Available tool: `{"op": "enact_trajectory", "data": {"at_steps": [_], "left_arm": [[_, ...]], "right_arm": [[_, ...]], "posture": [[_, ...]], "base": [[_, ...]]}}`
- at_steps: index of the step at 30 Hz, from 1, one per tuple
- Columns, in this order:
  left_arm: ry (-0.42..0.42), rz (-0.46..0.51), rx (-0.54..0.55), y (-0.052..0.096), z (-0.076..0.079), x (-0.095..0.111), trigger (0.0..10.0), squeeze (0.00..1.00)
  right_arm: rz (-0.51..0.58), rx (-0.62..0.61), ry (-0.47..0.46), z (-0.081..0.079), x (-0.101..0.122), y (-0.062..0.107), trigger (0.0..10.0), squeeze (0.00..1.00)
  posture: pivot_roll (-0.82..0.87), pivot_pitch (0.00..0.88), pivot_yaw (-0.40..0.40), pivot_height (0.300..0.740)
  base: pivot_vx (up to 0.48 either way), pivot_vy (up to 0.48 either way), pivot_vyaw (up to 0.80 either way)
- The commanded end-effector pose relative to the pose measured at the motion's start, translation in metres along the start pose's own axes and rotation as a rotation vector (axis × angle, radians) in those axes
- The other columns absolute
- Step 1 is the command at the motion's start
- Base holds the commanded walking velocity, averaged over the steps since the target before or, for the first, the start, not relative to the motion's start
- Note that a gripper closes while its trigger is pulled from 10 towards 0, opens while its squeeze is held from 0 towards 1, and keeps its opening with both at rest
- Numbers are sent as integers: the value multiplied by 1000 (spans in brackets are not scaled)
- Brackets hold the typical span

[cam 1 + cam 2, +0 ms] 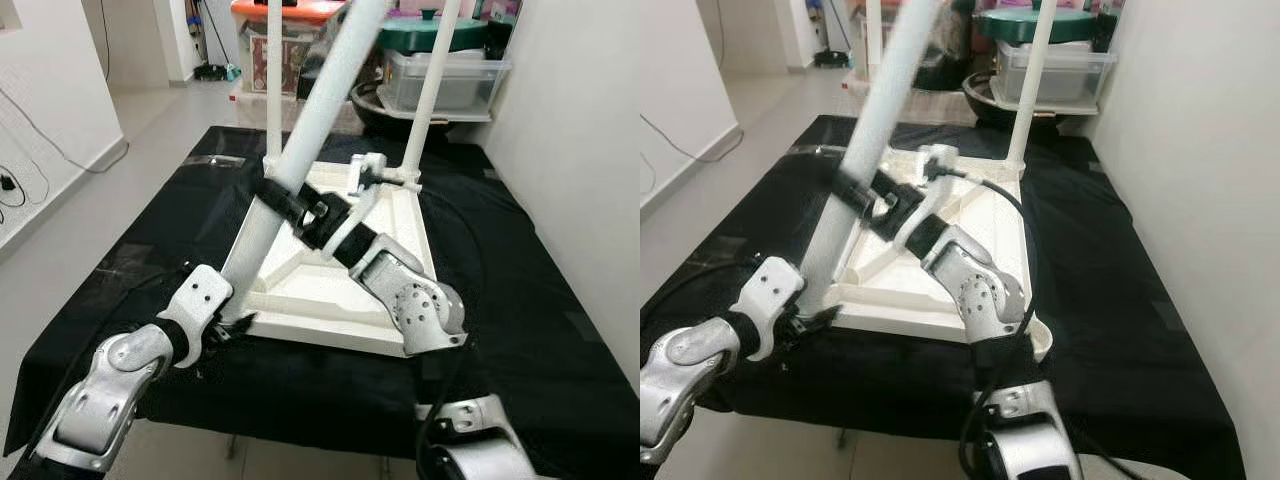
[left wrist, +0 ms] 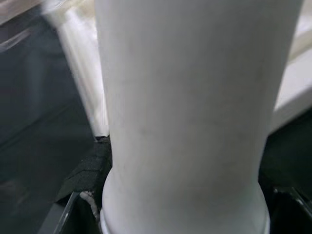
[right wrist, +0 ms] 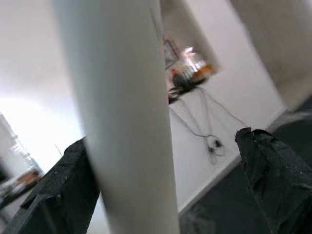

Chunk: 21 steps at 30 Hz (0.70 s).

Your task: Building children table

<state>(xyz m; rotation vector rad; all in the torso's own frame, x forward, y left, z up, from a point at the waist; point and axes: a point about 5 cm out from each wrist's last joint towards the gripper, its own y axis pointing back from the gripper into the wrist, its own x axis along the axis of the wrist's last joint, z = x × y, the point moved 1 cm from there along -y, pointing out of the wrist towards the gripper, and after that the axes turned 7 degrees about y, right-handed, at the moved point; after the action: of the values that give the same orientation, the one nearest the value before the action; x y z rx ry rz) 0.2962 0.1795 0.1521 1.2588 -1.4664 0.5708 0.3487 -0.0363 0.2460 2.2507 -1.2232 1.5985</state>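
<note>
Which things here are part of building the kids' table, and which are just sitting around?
Part of the job:
- upturned white tabletop
- tilted white leg between both tools
- two upright legs already fitted
- left tool at the leg's base
- right tool around the leg higher up

Just lying about:
- clear storage boxes
- black cloth

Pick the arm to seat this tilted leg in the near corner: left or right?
Left, probably. The left gripper is low on the leg, right by the near corner of the tabletop, so it can guide the end in. The right gripper is around the leg higher up, better for steadying.
</note>
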Motion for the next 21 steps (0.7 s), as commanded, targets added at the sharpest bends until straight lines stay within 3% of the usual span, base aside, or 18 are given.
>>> {"op": "enact_trajectory", "data": {"at_steps": [1, 7, 15, 18, 21], "left_arm": [[-42, -46, 133, -7, -9, -2, 10000, 0], [-102, -80, 198, -24, -2, -2, 10000, 0], [-139, -65, 146, -31, 8, 4, 10000, 0], [-220, -35, 60, -43, 33, 16, 10000, 0], [-228, -28, 50, -46, 39, 18, 10000, 0]], "right_arm": [[-2, -135, -86, 10, -12, 5, 10000, 0], [-45, -211, -229, -3, -36, 0, 10000, 0], [-68, -207, -246, -12, -47, -3, 10000, 0], [-90, -263, -261, -14, -55, -6, 10000, 0], [-91, -279, -262, -14, -55, -7, 10000, 0]], "posture": [[134, 0, -66, 740], [124, 0, -65, 740], [123, 0, -65, 740], [125, 0, -67, 740], [125, 0, -67, 740]], "base": [[0, 0, 0], [0, 0, 0], [0, 0, 0], [0, 0, 0], [0, 0, 0]]}}
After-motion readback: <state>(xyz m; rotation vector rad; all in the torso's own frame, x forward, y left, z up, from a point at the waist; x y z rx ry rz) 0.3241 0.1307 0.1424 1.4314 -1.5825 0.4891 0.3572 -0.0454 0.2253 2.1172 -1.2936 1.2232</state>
